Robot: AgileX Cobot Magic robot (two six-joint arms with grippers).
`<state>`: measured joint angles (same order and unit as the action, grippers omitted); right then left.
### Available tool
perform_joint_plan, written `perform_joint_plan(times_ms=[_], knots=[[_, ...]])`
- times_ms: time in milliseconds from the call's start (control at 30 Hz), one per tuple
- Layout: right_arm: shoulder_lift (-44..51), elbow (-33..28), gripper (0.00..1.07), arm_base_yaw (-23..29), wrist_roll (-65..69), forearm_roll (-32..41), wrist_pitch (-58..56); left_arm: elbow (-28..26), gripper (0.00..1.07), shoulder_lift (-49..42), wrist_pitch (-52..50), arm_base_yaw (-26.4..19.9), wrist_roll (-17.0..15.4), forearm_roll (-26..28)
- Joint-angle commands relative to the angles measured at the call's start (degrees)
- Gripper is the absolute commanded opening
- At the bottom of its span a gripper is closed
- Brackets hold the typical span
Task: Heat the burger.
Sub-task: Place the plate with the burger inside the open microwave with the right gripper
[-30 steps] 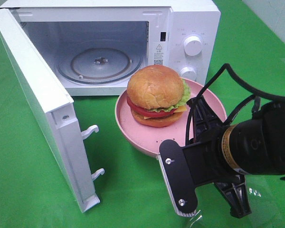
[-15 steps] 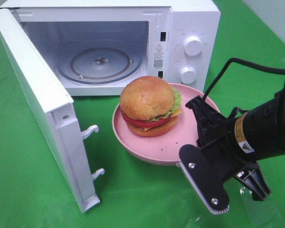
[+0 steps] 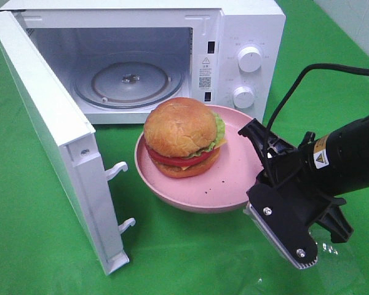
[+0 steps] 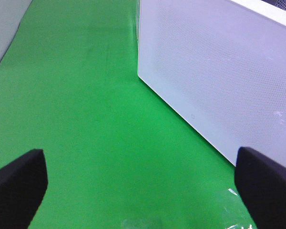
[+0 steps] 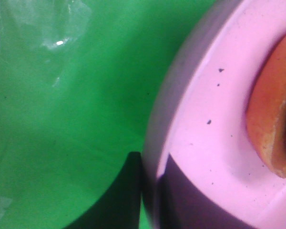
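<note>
Burger, with its domed golden bun, red tomato, green lettuce and a bit of yellow cheese showing, sits on the left half of a round pink plate. The plate lies just in front of the microwave, below the right end of the oven's mouth. The right gripper is pinched narrow on the plate's near-right rim. In the right wrist view, its 2 dark fingertips stand on either side of the pink edge, 1 outside and 1 inside. The pictures do not settle whether the plate rests on the green cloth or is held just off it.

The microwave's door is swung wide to the left, with 2 white latch hooks on its free edge. Inside, the glass turntable is bare. 2 round knobs sit one above the other on the control panel.

The left gripper appears only in its own wrist view. Its jaws are spread wide with nothing between them, over the cloth and near a white dotted panel.
</note>
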<state>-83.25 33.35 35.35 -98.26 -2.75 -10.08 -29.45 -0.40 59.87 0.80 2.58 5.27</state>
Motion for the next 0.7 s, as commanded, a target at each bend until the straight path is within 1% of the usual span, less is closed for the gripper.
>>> perform_joint_plan(times_ms=[33, 200, 233, 333, 500, 567, 667, 700], knots=[[0.34, 0.17, 0.00, -0.23, -3.38, 2.12, 3.55, 0.23, 1.03, -0.92, -0.63, -0.11, -0.29, -0.11], [0.34, 0.46, 0.00, -0.23, -2.81, 0.69, 2.18, 0.23, 1.03, -0.92, -0.63, -0.11, -0.29, -0.11], [0.29, 1.43, 0.00, -0.23, -1.83, -0.29, 0.74, 0.23, 1.03, -0.92, -0.63, -0.11, -0.29, -0.11], [0.29, 4.24, 0.00, -0.23, -1.60, -0.29, -2.41, 0.23, 1.03, -0.92, -0.63, -0.11, -0.29, -0.11], [0.06, 6.13, 0.00, -0.23, -1.38, -0.29, -3.67, 0.23, 1.03, -0.92, -0.63, -0.11, -0.29, -0.11], [-0.97, 8.02, 0.00, -0.23, -0.23, -0.29, -3.72, 0.23, 1.03, -0.92, -0.63, -0.11, -0.29, -0.11], [-1.83, 9.17, 0.00, -0.23, 0.29, -0.29, -4.07, 0.23, 1.03, -0.92, -0.63, -0.11, -0.29, -0.11], [-2.81, 10.54, 0.00, -0.06, 0.63, -0.29, -5.04, 0.23, 1.03, -0.92, -0.63, -0.11, -0.29, -0.11]])
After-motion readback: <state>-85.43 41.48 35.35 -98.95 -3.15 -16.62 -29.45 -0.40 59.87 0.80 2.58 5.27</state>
